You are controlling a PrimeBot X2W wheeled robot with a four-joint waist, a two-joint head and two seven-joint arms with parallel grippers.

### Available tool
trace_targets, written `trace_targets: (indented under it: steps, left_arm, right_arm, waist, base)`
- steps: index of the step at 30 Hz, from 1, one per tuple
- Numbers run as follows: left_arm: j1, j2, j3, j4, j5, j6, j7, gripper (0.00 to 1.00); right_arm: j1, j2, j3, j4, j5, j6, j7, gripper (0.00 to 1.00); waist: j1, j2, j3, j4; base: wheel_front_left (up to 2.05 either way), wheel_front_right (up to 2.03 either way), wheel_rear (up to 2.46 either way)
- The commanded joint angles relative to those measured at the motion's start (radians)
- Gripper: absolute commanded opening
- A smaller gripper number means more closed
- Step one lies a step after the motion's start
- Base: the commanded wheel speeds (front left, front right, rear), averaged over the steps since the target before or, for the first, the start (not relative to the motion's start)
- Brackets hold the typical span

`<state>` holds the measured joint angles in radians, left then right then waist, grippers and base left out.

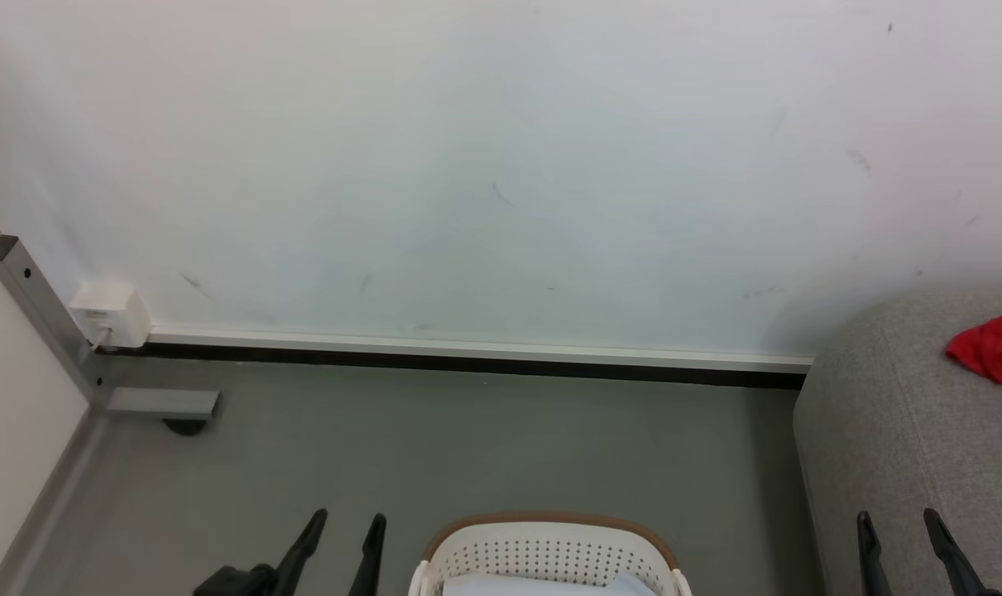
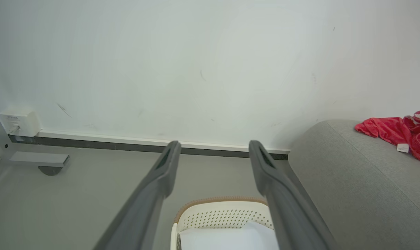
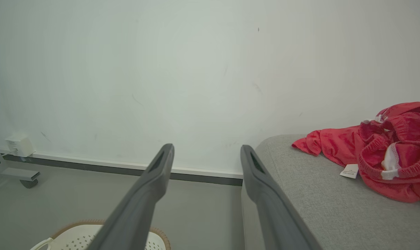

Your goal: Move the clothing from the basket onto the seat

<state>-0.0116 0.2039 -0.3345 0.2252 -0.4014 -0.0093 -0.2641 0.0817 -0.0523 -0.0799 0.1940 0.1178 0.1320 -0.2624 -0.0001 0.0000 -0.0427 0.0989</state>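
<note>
You see the red sports jersey with white trim (image 3: 379, 156) lying crumpled on the large grey fabric seat (image 1: 898, 430), ahead and to the right of both end effectors. Its bulk runs off toward the right edge, with a small white label tag (image 3: 349, 171) on its near side. Your right end effector (image 1: 894, 517) is the nearer one, and the left end effector (image 1: 347, 520) hangs over the grey floor (image 1: 501, 430). Both stand wide apart, holding nothing. Between them sits the oval cream perforated plastic basket with brown rim (image 1: 550, 520), holding a plain pale white cloth (image 1: 542, 586) (no red in the part visible). The transfer looks finished.
</note>
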Motion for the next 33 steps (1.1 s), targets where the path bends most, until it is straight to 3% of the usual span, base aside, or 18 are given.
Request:
trace_targets:
  steps: [1, 13, 33]
  left_arm:
    - [0.013, -0.004, 0.013, 0.004, 0.016, -0.007, 0.0, 1.0]
    - [0.046, -0.095, 0.176, 0.033, 0.136, -0.083, 0.0, 1.0]
    - [0.061, -0.14, 0.25, 0.043, 0.223, -0.117, 0.0, 1.0]
  right_arm:
    - [0.011, 0.001, 0.001, 0.003, 0.008, -0.002, -0.004, 1.0]
    - [0.027, 0.001, 0.003, 0.034, 0.039, -0.003, -0.004, 1.0]
    - [0.025, 0.001, 0.02, 0.066, 0.042, -0.003, -0.004, 1.0]
  waist:
    - [0.0001, 0.0, -0.002, -0.004]
    - [0.0001, 0.0, -0.009, -0.015]
    - [0.0001, 0.0, -0.024, -0.011]
  base:
    - [0.0, 0.0, 0.0]
    - [0.0, 0.0, 0.0]
    - [0.0, 0.0, 0.0]
